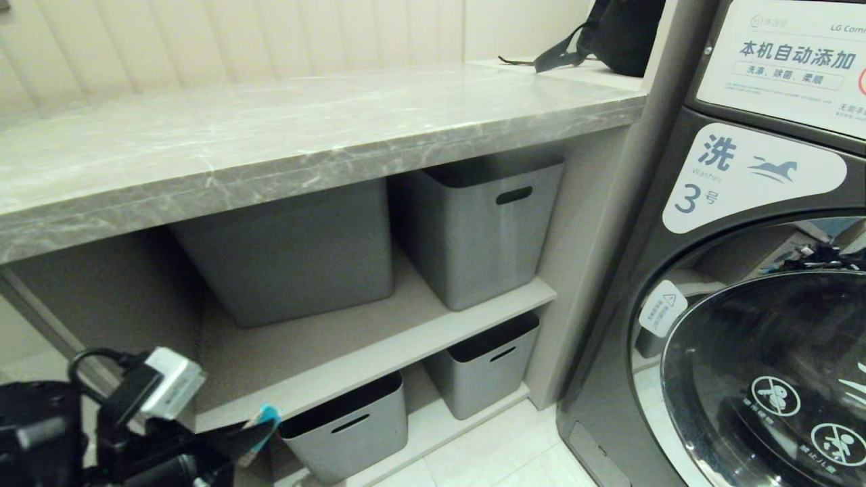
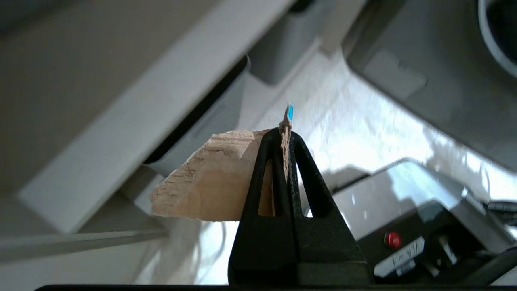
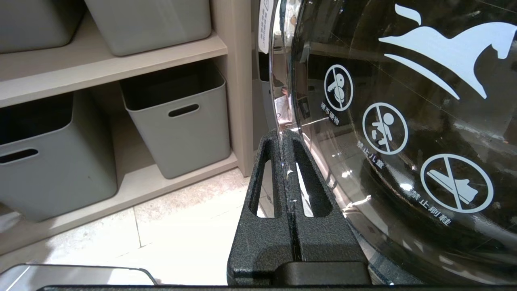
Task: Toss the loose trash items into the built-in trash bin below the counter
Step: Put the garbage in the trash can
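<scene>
My left gripper [image 2: 286, 135] is shut on one of the loose trash items, a torn brown cardboard scrap [image 2: 202, 186] with a turquoise edge showing above the fingertips. In the head view that gripper [image 1: 260, 429] is low at the bottom left, in front of the lower shelf, with the scrap's turquoise tip [image 1: 269, 416] showing. The grey marble-look counter [image 1: 270, 135] runs above the shelves. The built-in trash bin is out of view. My right gripper [image 3: 284, 135] is shut with nothing in it, parked low beside the washer door.
Grey plastic storage bins [image 1: 477, 230] with slot handles fill both shelves under the counter. A washing machine [image 1: 758, 304] with a round glass door stands on the right. A black bag [image 1: 619, 34] sits on the counter's far end. Pale floor tiles [image 1: 494, 453] lie below.
</scene>
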{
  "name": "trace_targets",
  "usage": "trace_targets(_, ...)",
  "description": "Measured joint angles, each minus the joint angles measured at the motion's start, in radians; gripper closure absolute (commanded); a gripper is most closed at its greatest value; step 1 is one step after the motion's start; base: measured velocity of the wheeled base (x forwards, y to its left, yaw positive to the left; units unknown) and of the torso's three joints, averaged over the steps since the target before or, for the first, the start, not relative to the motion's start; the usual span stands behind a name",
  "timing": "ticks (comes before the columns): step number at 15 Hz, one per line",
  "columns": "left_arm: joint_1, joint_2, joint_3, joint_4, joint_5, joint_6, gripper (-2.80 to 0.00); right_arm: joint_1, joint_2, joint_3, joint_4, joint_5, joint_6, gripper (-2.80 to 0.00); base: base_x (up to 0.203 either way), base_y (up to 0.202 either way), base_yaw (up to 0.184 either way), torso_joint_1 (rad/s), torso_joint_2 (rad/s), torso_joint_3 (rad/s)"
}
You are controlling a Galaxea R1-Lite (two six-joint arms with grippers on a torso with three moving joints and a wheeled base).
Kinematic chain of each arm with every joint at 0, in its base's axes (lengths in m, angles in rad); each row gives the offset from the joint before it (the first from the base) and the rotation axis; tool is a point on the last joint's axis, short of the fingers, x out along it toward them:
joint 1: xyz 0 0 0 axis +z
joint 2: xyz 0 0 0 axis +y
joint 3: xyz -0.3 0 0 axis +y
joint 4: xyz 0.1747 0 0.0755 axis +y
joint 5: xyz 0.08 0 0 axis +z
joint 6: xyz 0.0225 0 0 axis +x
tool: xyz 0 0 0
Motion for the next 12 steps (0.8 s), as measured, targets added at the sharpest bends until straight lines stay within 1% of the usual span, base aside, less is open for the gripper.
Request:
trace_targets(1, 0.045, -0.094, 0.015, 0.031, -0.023, 0.002, 0.0, 0.0, 0.0, 0.0, 0.0, 0.0, 0.0, 0.0, 0.0, 0.0, 0.0, 0.0, 0.0, 0.0)
trace_targets(3, 0.135, -0.284, 0.025, 0.129, -0.06, 0.005, 0.0, 0.0, 0.0, 0.0, 0.0, 0.0, 0.0, 0.0, 0.0, 0.0, 0.0, 0.0, 0.0, 0.0)
trace_targets(5, 0.2, -0.494, 0.023, 0.264, -0.068, 0.007, 0.0, 0.0, 0.0, 0.0, 0.0, 0.0, 0.0, 0.0, 0.0, 0.0, 0.0, 0.0, 0.0, 0.0)
trace_targets(6, 0.222, -0.59, 0.021, 0.326, -0.053, 0.011, 0.0, 0.0, 0.0, 0.0, 0.0, 0.0, 0.0, 0.0, 0.0, 0.0, 0.0, 0.0, 0.0, 0.0)
trace_targets(7, 0.241, -0.682, 0.021, 0.388, -0.018, 0.02, 0.0, 0.0, 0.0, 0.0, 0.0, 0.0, 0.0, 0.0, 0.0, 0.0, 0.0, 0.0, 0.0, 0.0)
trace_targets(9, 0.265, -0.825, 0.041, 0.464, 0.098, 0.039, 0.0, 0.0, 0.0, 0.0, -0.001, 0.0, 0.0, 0.0, 0.0, 0.0, 0.0, 0.0, 0.0, 0.0)
trace_targets(11, 0.275, -0.904, 0.09, 0.476, 0.19, 0.047, 0.0, 0.0, 0.0, 0.0, 0.0, 0.0, 0.0, 0.0, 0.0, 0.0, 0.0, 0.0, 0.0, 0.0)
trace_targets(12, 0.277, -0.926, 0.113, 0.476, 0.198, 0.047, 0.0, 0.0, 0.0, 0.0, 0.0, 0.0, 0.0, 0.0, 0.0, 0.0, 0.0, 0.0, 0.0, 0.0)
